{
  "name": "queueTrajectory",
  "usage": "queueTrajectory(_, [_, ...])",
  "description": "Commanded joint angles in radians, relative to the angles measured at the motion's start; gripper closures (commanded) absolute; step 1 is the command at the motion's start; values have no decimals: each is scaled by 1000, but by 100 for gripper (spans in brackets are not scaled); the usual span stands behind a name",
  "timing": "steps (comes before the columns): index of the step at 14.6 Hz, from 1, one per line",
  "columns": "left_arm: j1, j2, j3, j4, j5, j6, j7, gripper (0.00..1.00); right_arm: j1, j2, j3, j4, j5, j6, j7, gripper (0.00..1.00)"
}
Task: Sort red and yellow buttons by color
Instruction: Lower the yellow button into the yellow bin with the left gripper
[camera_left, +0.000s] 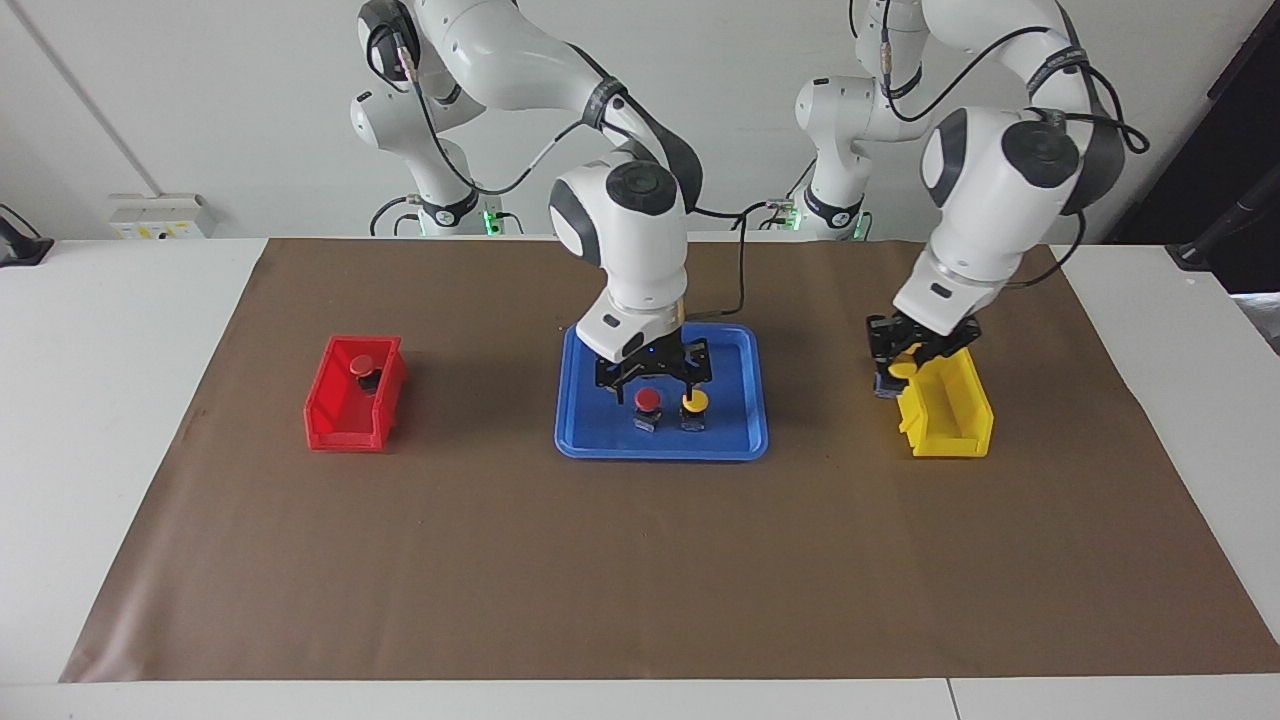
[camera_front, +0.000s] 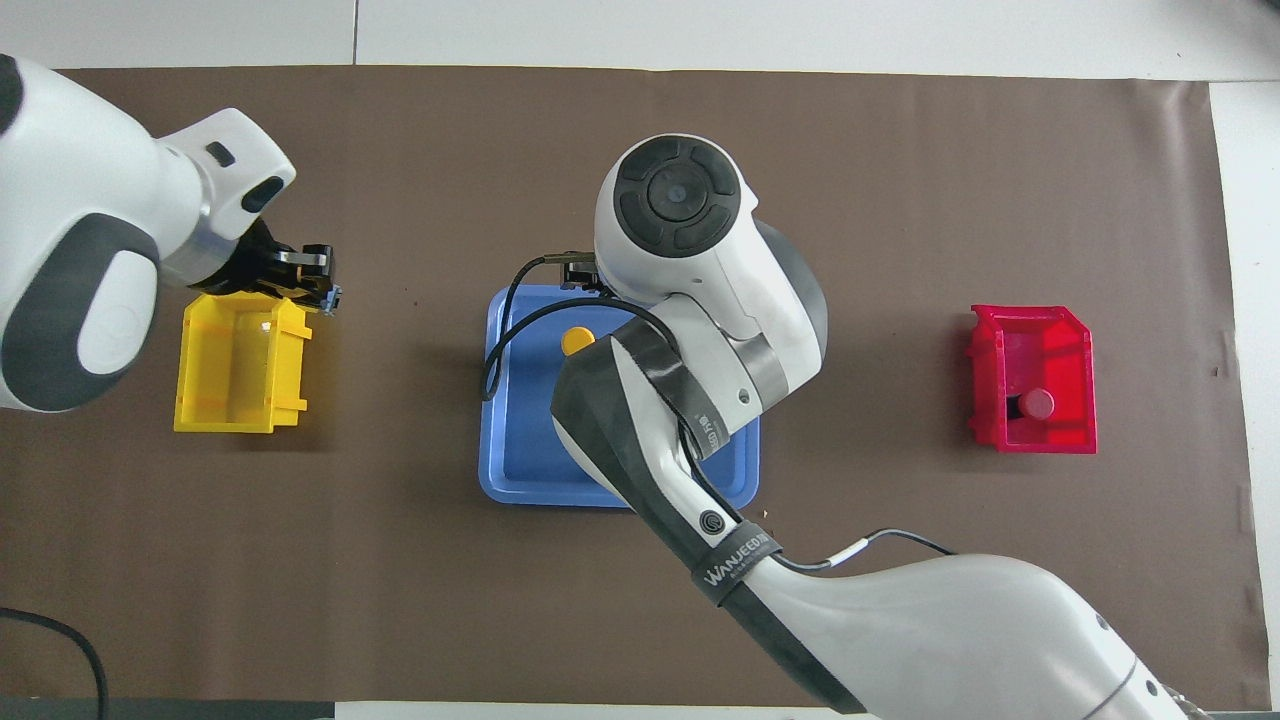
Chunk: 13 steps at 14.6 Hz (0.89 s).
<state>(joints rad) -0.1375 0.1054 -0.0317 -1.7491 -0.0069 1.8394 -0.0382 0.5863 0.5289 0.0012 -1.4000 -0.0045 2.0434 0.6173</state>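
Right gripper (camera_left: 652, 375) high over blue tray (camera_left: 590, 430), fingers spread.

A white table (camera_left: 120, 420) covered across most of its top by a brown mat (camera_left: 640, 560). A plain white wall (camera_left: 200, 100) rises past the table's edge, bearing a white box (camera_left: 160, 215), possibly a power socket strip. Lighting is even and bright.
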Motion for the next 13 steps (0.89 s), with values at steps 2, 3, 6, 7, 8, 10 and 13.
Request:
queueTrajectory(2, [145, -56, -13, -110, 7, 6, 185, 99, 0, -30, -1, -103, -8, 43, 4, 0])
queueTrajectory(3, [148, -85, -11, -171, 7, 24, 205, 99, 0, -33, 0, -114, -8, 40, 2, 0])
queueTrajectory(6, [150, -148, -10, -308, 5, 101, 189, 99, 4, -56, 3, -172, 1, 41, 1, 11])
queueTrajectory(7, [150, -165, -10, -346, 5, 121, 184, 99, 4, -69, 3, -197, 0, 43, -5, 14])
queueTrajectory(8, [150, -176, -10, -375, 5, 142, 185, 99, 4, -72, 3, -209, 0, 43, -8, 18])
queueTrajectory(10, [160, -190, -10, -450, 5, 237, 187, 99, 4, -75, 5, -223, 1, 67, -8, 25])
queueTrajectory(13, [174, -171, -11, -492, 5, 305, 176, 99, 10, -87, 5, -269, 4, 121, -5, 30])
